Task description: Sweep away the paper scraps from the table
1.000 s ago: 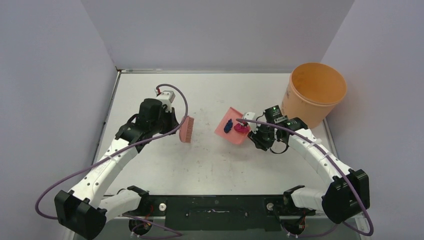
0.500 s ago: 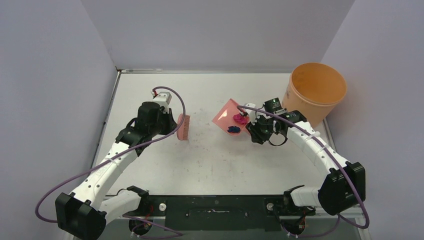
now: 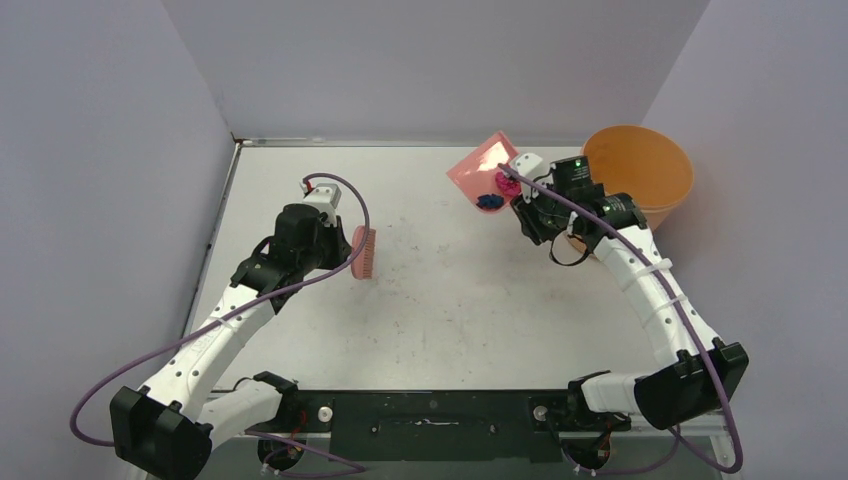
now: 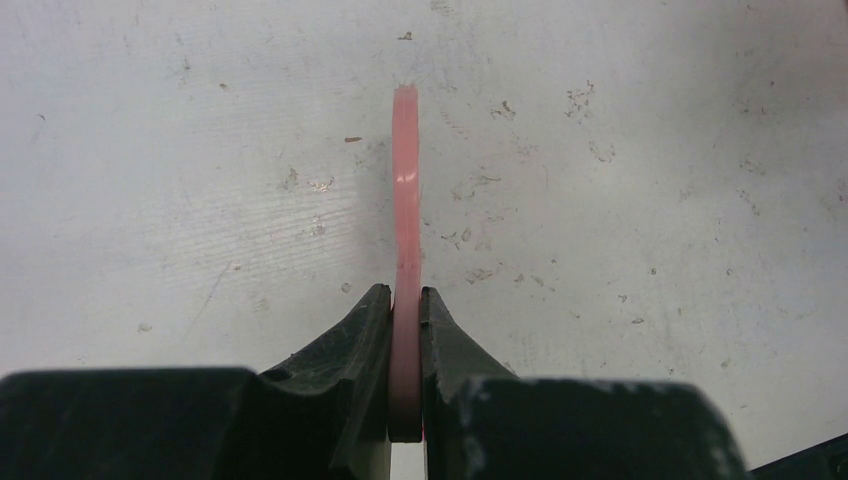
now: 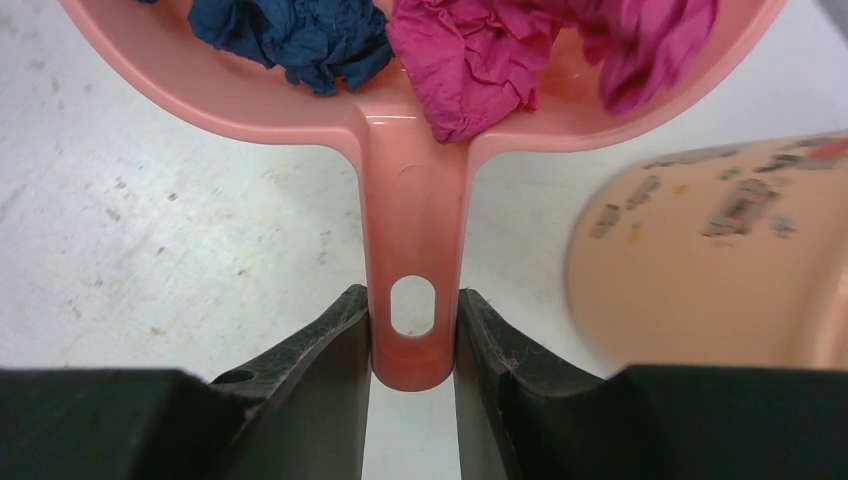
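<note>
My right gripper (image 3: pixel 527 200) (image 5: pixel 412 312) is shut on the handle of a pink dustpan (image 3: pixel 478 164) (image 5: pixel 412 215). The pan is held above the back of the table (image 3: pixel 450 320), just left of the bucket. Paper scraps lie in the pan: a magenta wad (image 3: pixel 506 182) (image 5: pixel 480 55) and a dark blue wad (image 3: pixel 489 202) (image 5: pixel 300 35). My left gripper (image 3: pixel 343 250) (image 4: pixel 405 300) is shut on the thin handle of a pink hand brush (image 3: pixel 366 253) (image 4: pixel 405 190), which hangs edge-on over the left-centre of the table. No loose scraps show on the tabletop.
An orange bucket (image 3: pixel 640 175) (image 5: pixel 720 240) stands at the back right corner, close beside the right gripper. Grey walls enclose the table on the left, back and right. Faint scuff marks dot the white surface.
The right arm has carried the dustpan with its scraps up from the middle of the table toward the back, next to the bucket. The left arm with the brush has barely moved.
</note>
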